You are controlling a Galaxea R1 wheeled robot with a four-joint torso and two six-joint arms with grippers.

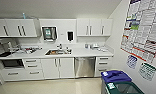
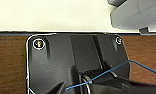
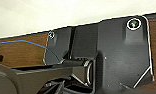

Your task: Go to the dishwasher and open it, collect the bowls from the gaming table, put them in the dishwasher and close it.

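Note:
The dishwasher (image 1: 84, 66) has a stainless-steel front and sits shut under the white counter (image 1: 76, 53), between the white cabinet doors and a stack of drawers at the right end. It lies across the floor from me, a little right of centre in the head view. Both wrist views look down past the robot's own dark plates at brown wood-look floor and a pale surface; the fingers cannot be made out there.
A sink (image 1: 55, 52) is set in the counter left of the dishwasher. Two bins stand near the right wall: a blue-lidded one (image 1: 114, 76) and a green one (image 1: 124, 88). Posters cover the right wall (image 1: 144, 30). Pale floor (image 1: 51, 86) stretches ahead.

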